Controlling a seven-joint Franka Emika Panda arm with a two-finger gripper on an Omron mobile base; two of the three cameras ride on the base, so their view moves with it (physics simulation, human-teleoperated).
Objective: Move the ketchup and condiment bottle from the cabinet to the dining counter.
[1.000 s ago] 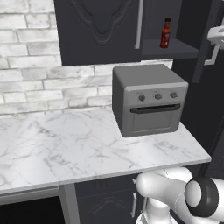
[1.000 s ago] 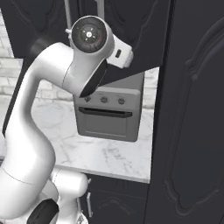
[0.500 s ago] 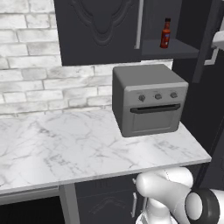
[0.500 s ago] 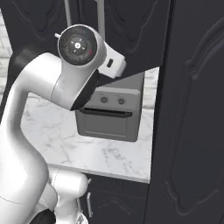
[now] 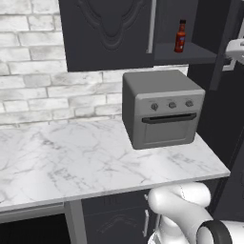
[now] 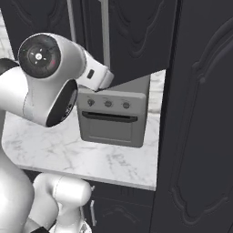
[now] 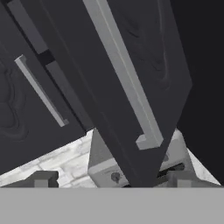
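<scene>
The condiment bottle (image 5: 180,36), dark brown-red with a red cap, stands upright on the shelf of the open cabinet (image 5: 109,33). The ketchup and the dining counter are out of view. The cabinet's right door (image 7: 131,65) is swung open, and in the hand view its silver bar handle (image 7: 124,83) runs diagonally just ahead of my gripper (image 7: 111,180). The gripper is open, its fingertips (image 7: 41,178) set wide apart with nothing held between them. My white hand (image 5: 237,49) shows at the right edge of the left base view, beside the open door.
A grey toaster oven (image 5: 162,109) sits on the marble counter (image 5: 71,157) against the brick wall, right under the open shelf. A tall dark pantry cupboard (image 6: 200,127) rises at the right. My arm's elbow (image 6: 43,82) bulks in front of the oven.
The gripper has opened and let go of the door handle. The hand has drawn back slightly, and the elbow has swung lower and closer to the right base camera.
</scene>
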